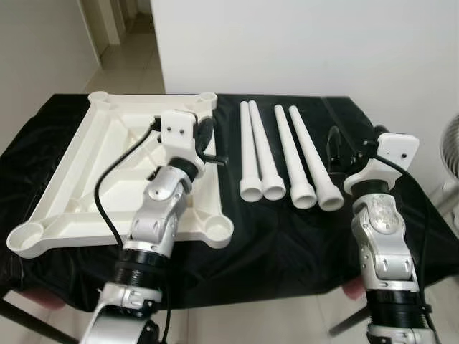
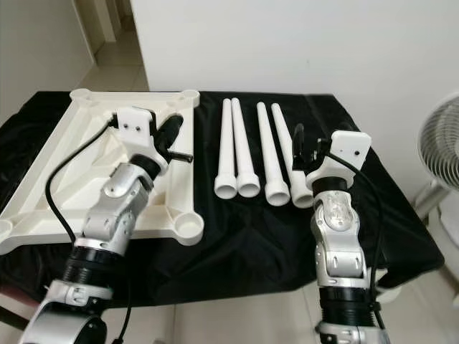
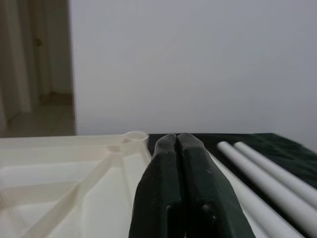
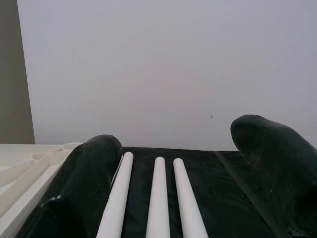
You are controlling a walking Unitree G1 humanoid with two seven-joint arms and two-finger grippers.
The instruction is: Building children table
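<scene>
A white square table top (image 1: 79,165) lies upside down on the left half of a table draped in black cloth (image 1: 287,236). It has round leg sockets at its corners. Four white tapered table legs (image 1: 276,154) lie side by side to its right, wide ends toward me. My left gripper (image 1: 206,125) hovers over the top's right edge, fingers shut with nothing between them (image 3: 177,139). My right gripper (image 1: 344,147) stands open just right of the rightmost leg (image 1: 315,165). The legs (image 4: 158,198) run ahead between its fingers (image 4: 94,168).
A white wall rises right behind the table. A standing fan (image 2: 441,136) is at the far right beside the table. A hallway with a tiled floor (image 1: 133,57) opens at the back left. The cloth hangs over the table's near edge.
</scene>
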